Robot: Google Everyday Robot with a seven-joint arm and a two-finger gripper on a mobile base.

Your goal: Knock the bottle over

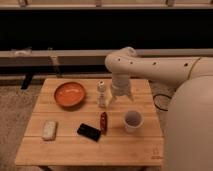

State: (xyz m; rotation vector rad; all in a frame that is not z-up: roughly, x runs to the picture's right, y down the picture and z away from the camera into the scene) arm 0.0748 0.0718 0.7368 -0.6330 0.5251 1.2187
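Observation:
The small whitish bottle [102,93] stands upright near the middle of the wooden table [75,145], just right of the orange bowl. My gripper [112,100] hangs down from the white arm to the right of the bottle, high above the table and well clear of it. The arm's wrist [120,82] is above and to the right of the bottle.
An orange bowl [69,94] sits at the table's back left. A white cup [132,120] stands at the right. A slim dark-red object [103,121] and a black flat device [89,132] lie in front. A pale sponge-like block [49,129] lies at the front left.

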